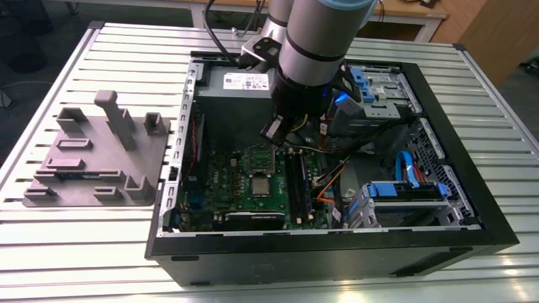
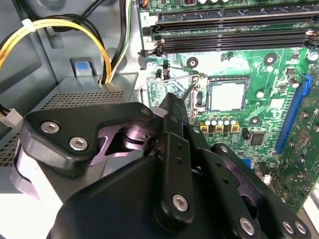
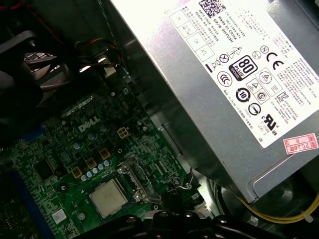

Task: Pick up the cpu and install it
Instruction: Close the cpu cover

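Observation:
The cpu (image 1: pixel 261 184), a small silver square, lies flat in its socket on the green motherboard (image 1: pixel 219 189) inside the open computer case. Both wrist views show the cpu (image 2: pixel 228 94) (image 3: pixel 107 197) seated there with nothing touching it. My gripper (image 1: pixel 271 136) hangs above the board, a little beyond the socket toward the power supply. It looks shut and holds nothing. In the second wrist view its tip (image 2: pixel 172 97) sits beside the socket's raised metal plate (image 2: pixel 167 84). A thin wire lever (image 3: pixel 187 181) stands up near the tip (image 3: pixel 174 196).
A grey power-supply box (image 1: pixel 240 82) with a white label lies just beyond the gripper. Yellow and black cables (image 2: pixel 60 25) run beside it. Memory sticks (image 2: pixel 229 30) stand to one side of the socket. A drive cage with blue parts (image 1: pixel 404 192) fills the case's right. A grey moulded tray (image 1: pixel 93 158) sits outside, left.

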You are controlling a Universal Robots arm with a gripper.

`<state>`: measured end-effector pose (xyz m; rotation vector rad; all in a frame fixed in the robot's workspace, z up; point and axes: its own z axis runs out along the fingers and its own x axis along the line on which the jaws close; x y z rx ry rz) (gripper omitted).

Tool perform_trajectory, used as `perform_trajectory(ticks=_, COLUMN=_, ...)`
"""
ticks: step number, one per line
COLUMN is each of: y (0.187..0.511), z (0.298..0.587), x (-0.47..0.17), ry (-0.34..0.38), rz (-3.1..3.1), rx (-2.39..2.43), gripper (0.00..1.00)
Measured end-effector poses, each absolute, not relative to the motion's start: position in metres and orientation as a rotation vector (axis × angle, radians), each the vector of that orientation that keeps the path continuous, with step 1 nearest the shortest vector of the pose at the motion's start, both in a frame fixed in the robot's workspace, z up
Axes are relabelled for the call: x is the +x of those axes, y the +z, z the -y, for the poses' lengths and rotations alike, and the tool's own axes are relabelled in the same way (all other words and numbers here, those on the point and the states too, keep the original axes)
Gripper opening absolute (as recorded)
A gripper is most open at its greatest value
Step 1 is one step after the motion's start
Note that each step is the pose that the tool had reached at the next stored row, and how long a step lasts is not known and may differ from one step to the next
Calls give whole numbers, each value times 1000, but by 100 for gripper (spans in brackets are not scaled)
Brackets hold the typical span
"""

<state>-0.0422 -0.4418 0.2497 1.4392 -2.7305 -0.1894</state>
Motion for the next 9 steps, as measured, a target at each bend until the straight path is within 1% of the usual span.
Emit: perform_trajectory(ticks=9, y=252, z=442, x=-43, ry=-182, rz=2729, rx=1438, gripper=10)
